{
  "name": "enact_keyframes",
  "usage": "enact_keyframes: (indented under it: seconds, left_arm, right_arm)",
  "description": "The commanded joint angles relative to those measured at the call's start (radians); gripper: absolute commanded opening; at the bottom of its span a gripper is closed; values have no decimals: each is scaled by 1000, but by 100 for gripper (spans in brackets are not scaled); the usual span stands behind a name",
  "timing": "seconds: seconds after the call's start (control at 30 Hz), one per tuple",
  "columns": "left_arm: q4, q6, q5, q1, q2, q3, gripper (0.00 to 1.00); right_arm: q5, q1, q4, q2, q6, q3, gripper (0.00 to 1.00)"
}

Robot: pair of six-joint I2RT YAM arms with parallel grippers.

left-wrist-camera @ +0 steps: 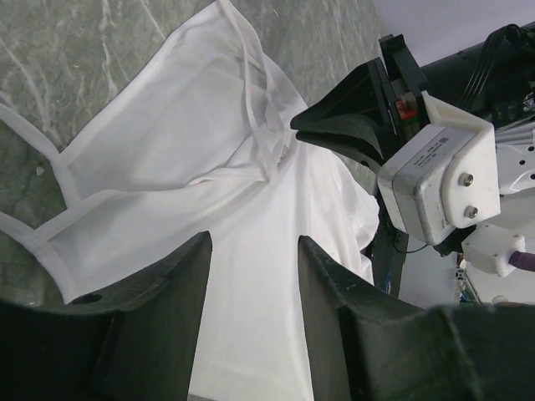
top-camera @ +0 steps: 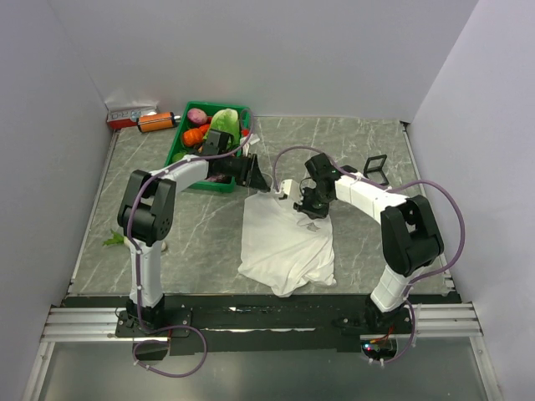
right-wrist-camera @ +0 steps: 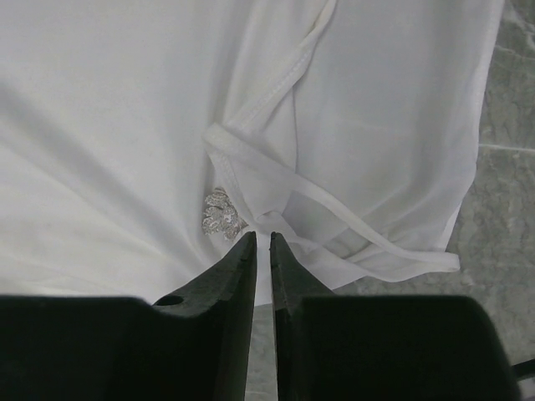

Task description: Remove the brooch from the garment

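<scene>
The garment (top-camera: 284, 246) is a white sleeveless top spread in the middle of the table, its narrow straps toward the far side (left-wrist-camera: 242, 142) (right-wrist-camera: 125, 109). The brooch (right-wrist-camera: 221, 215) is a small silvery leaf-shaped ornament pinned beside a strap seam, a dark speck (top-camera: 313, 225) from above. My right gripper (right-wrist-camera: 261, 238) hangs over the cloth, jaws drawn to a narrow slit with nothing seen between them, tips just right of the brooch. My left gripper (left-wrist-camera: 253, 251) stands open over the garment's top edge, holding nothing. It faces the right gripper (left-wrist-camera: 347, 129).
A green basket (top-camera: 179, 150) of vegetables stands at the far left behind the left gripper. An orange can (top-camera: 155, 122) and a red-and-white box (top-camera: 129, 114) lie in the far left corner. A black frame (top-camera: 376, 170) stands at the right.
</scene>
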Motion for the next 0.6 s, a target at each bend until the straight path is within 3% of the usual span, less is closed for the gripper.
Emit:
enact_keyframes:
  seconds: [0.0, 0.33, 0.57]
  left_arm:
    - [-2, 4, 8, 6, -43, 7, 52]
    - [-9, 1, -3, 7, -39, 18, 53]
    - [-25, 10, -11, 9, -35, 21, 53]
  right_arm:
    - [-23, 6, -46, 2, -63, 31, 20]
    - [-15, 10, -32, 57, -105, 19, 29]
    - [0, 11, -34, 88, -140, 39, 28]
